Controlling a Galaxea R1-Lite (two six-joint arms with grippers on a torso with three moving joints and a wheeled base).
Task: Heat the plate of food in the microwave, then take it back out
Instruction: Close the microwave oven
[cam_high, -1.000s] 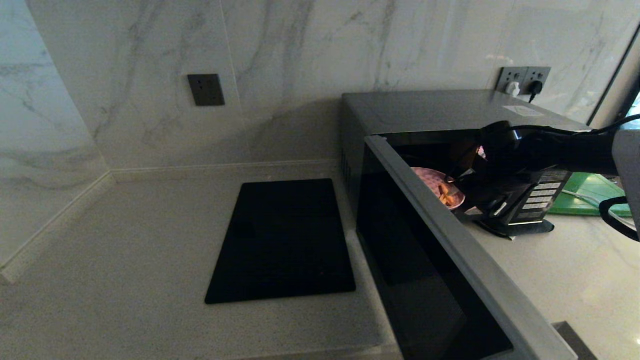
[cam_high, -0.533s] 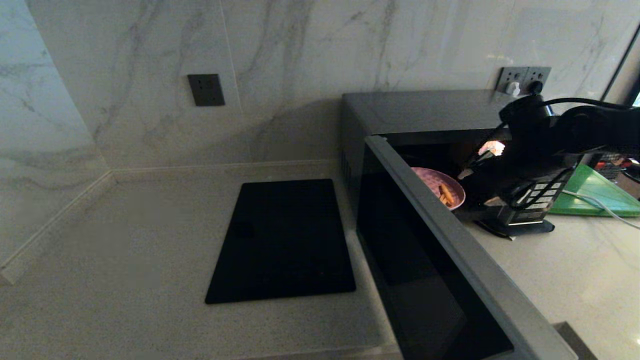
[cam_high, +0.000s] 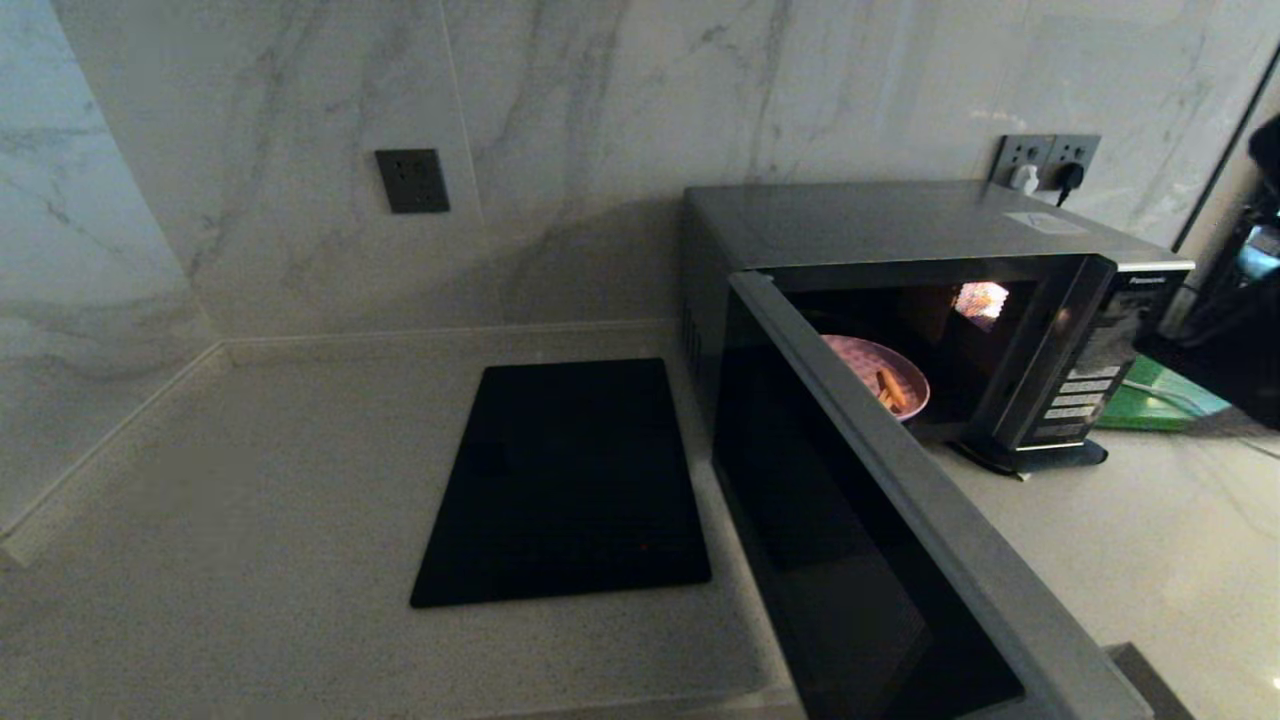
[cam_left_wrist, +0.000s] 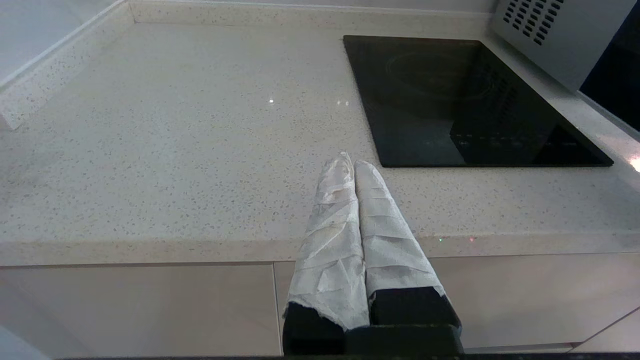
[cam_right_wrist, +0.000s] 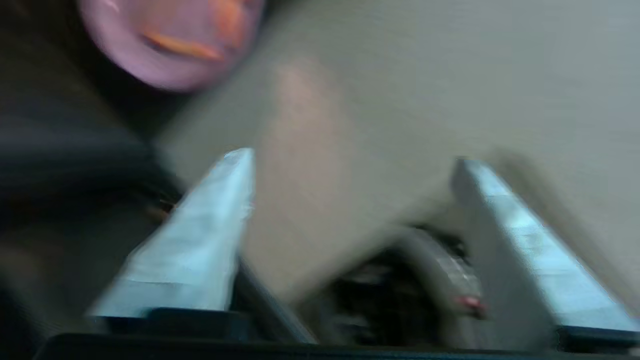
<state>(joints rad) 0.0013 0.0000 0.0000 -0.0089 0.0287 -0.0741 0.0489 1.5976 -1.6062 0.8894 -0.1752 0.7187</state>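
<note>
Plate of food (cam_high: 880, 378) sits inside the microwave (cam_high: 900, 225) cavity, door (cam_high: 870, 540) swung wide open, interior lamp lit. Purple plate, a few orange sticks on it. Nothing grips it.

Right tool (cam_right_wrist: 352, 160) is spread wide, fingers (cam_right_wrist: 200, 240) well apart, empty between them. In the right wrist view the plate (cam_right_wrist: 170, 40) lies beyond the fingertips, off toward one finger's side, not touching; pale surface (cam_right_wrist: 450, 75) fills the rest beyond the tool. In the head view only a dark part of the right arm shows at the far right edge, beside the microwave's button panel (cam_high: 1085, 385) and above a green board (cam_high: 1165, 400).

Left tool (cam_left_wrist: 354, 165) is pressed together, holding nothing, hanging over the front edge of the surface (cam_left_wrist: 175, 150). Black cooktop (cam_left_wrist: 465, 100) lies ahead of it and off to one side, well apart.
</note>
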